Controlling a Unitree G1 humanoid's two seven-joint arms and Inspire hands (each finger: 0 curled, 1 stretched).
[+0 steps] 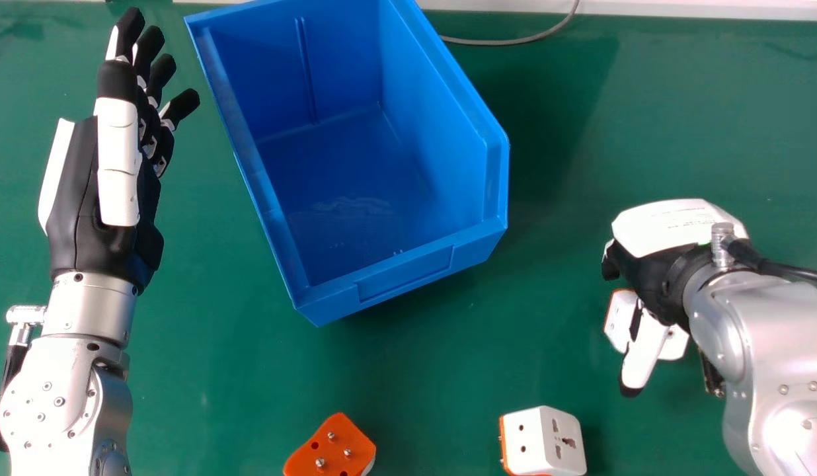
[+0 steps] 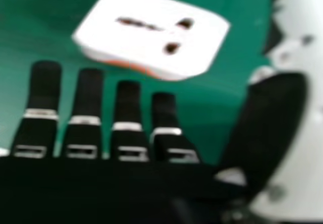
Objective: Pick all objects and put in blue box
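Work looks all ahead: orange plug (image 1: 332,446), white plug (image 1: 544,439) and adapter (image 1: 621,316) lie outside the blue box (image 1: 408,261); right hand (image 1: 669,228) and left hand (image 1: 78,198), fingers extended, hold nothing.

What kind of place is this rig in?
Likely a lab or test bench: a green tabletop, an open blue box and loose plug adapters, with the robot's left hand and right hand above them.
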